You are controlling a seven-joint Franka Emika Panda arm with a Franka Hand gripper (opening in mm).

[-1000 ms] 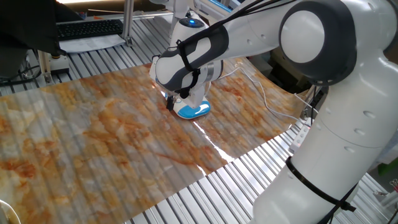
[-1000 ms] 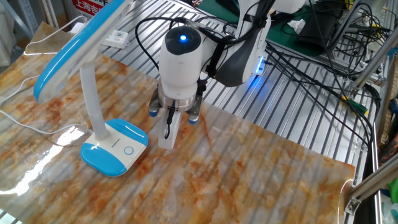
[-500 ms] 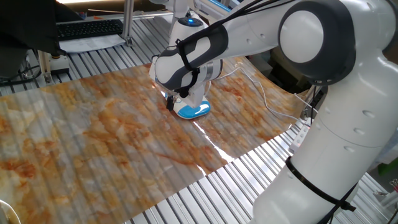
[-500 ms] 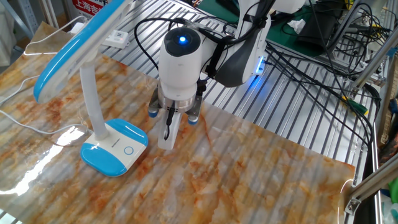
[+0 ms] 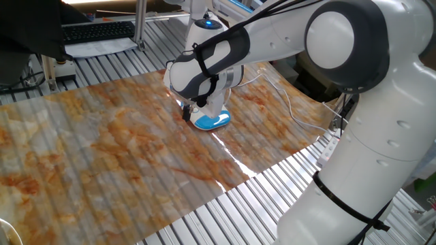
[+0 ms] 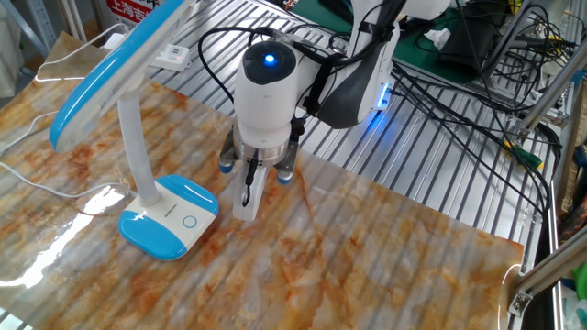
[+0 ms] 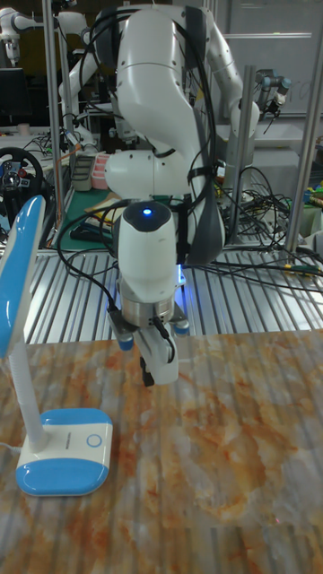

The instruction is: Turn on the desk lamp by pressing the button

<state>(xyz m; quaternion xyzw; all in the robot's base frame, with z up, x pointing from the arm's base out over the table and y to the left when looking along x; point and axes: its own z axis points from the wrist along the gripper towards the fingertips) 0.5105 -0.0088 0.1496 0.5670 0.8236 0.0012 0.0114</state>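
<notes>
The desk lamp stands on the marbled mat, with a rounded rectangular blue-and-white base [image 6: 170, 226] [image 7: 65, 453] [image 5: 212, 121], a white upright stem [image 6: 138, 151] and a blue head [image 6: 105, 82]. A round button [image 6: 189, 221] [image 7: 93, 440] sits on top of the base. My gripper [image 6: 244, 209] [image 7: 150, 375] points down just to the right of the base in the other fixed view, a little above the mat. Its fingers are pressed together, shut on nothing, and do not touch the lamp. In one fixed view the wrist [image 5: 197, 75] hides most of the lamp.
A white power strip [image 6: 171, 57] lies on the slatted metal table behind the lamp. The lamp's thin white cord [image 6: 37, 179] runs off to the left. Black cables [image 6: 459, 101] trail behind the arm. A keyboard [image 5: 95, 30] sits at the far side.
</notes>
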